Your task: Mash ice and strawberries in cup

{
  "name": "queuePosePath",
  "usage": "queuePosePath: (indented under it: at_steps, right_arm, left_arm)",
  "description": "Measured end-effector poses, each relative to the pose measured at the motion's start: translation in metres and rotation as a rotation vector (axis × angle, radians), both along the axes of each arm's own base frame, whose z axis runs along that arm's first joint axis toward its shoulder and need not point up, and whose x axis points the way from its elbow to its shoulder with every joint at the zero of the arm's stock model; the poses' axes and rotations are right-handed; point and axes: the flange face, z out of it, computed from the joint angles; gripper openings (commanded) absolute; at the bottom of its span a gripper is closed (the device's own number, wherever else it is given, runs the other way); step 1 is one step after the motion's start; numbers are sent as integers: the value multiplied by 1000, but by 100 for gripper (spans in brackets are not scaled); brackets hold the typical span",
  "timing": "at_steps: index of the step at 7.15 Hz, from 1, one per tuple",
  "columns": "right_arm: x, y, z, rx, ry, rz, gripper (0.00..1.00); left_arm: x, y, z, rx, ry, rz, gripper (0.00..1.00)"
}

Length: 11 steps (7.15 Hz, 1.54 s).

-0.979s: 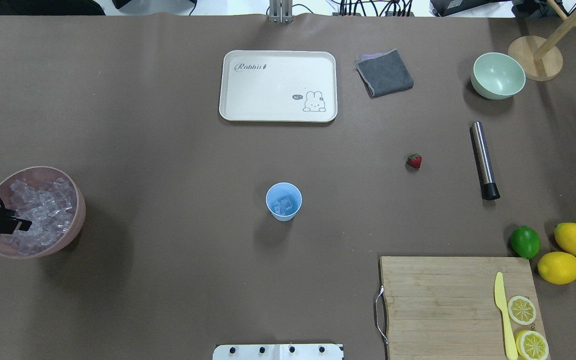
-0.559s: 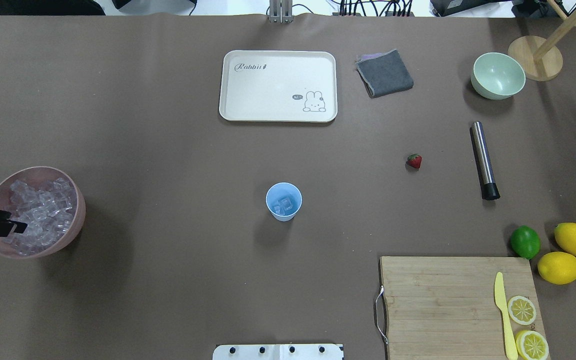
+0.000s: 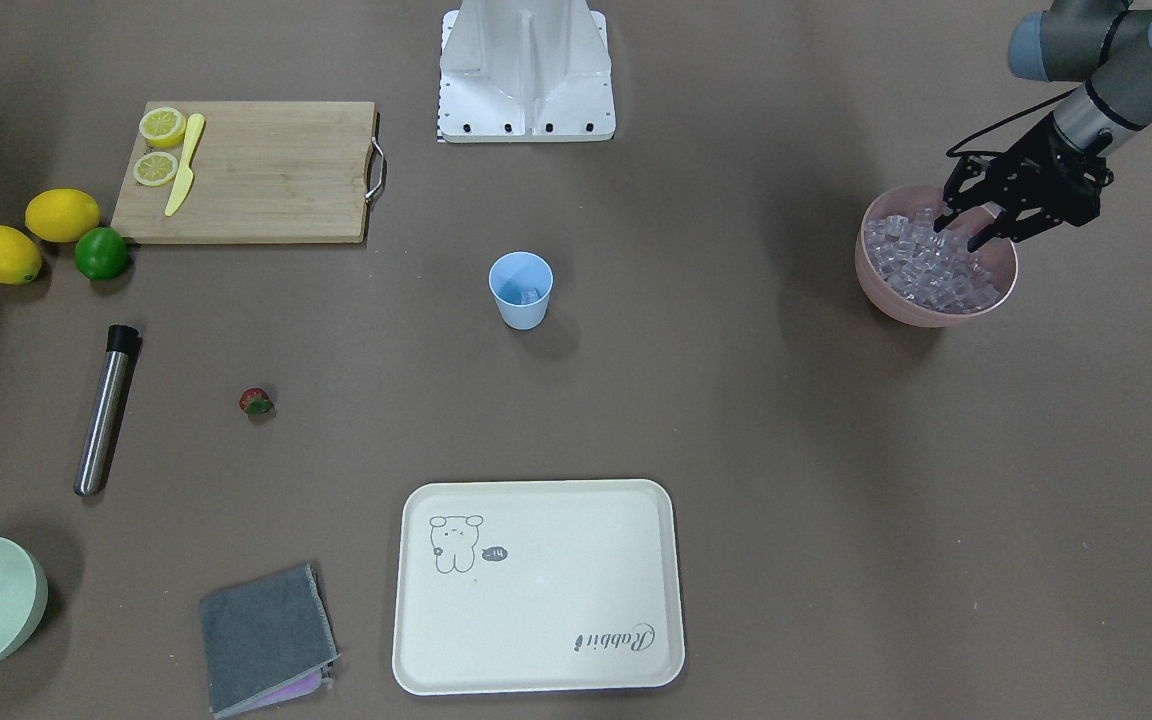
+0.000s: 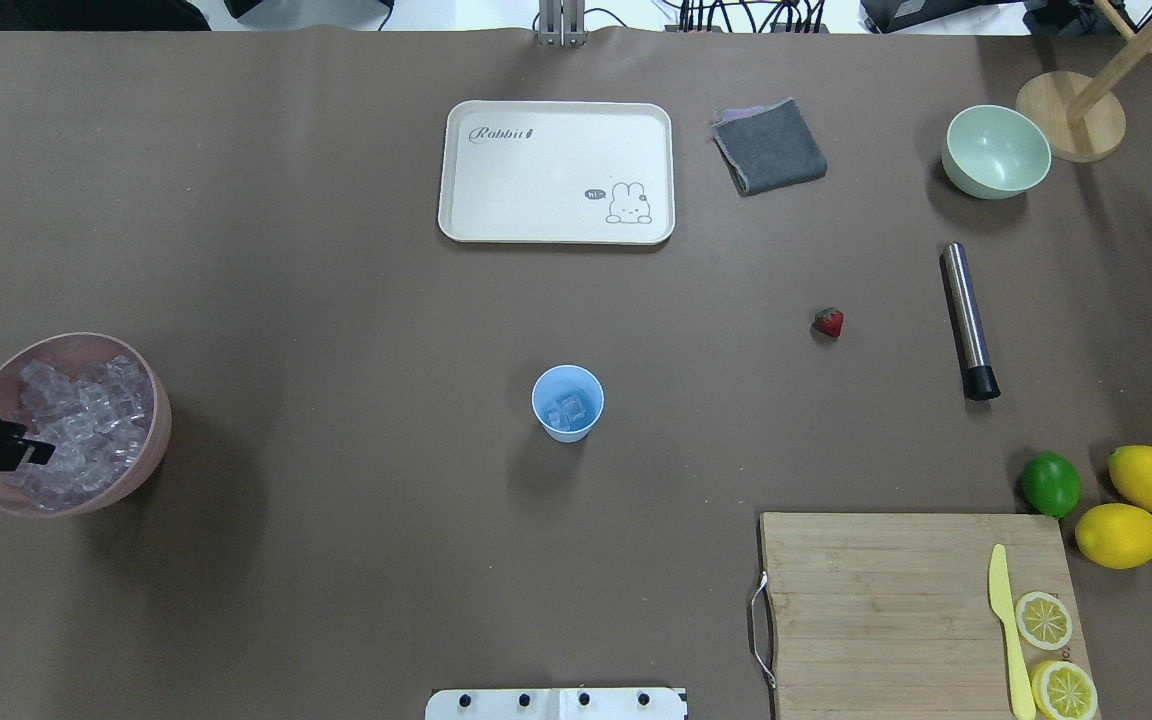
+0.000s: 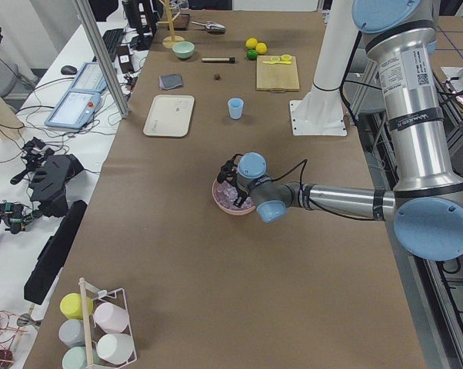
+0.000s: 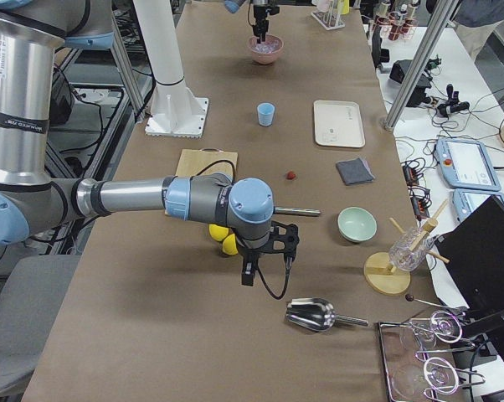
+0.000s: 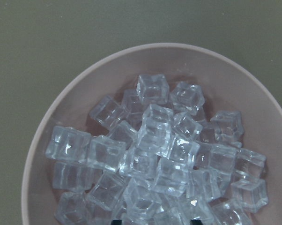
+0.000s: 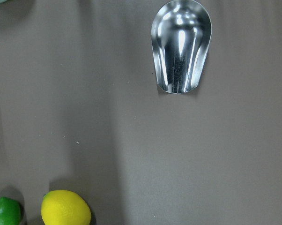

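The right gripper [image 6: 270, 249] hangs mid-frame by the lemons [image 6: 228, 243]; the cup [image 6: 266, 114] stands upper centre, a scoop [image 6: 314, 314] lies lower down.

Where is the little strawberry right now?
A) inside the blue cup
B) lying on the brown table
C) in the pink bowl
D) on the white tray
B: the strawberry lies on the table, apart from the cup, which holds only ice.

Light: bright and even, coming from overhead.
Shadows: soft; the cup [image 4: 567, 402] throws one toward lower left.
Glare: white streaks on the metal scoop [image 8: 181, 44]; glints on the ice [image 7: 155, 154].
Focus: sharp.
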Motion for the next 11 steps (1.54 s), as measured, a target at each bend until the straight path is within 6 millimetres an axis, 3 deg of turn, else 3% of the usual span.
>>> queuePosePath:
  at_steps: [11]
  right_arm:
    - [0, 8, 2, -7, -1, 3, 100]
  left_arm:
    - [1, 0, -2, -19, 3, -11, 57]
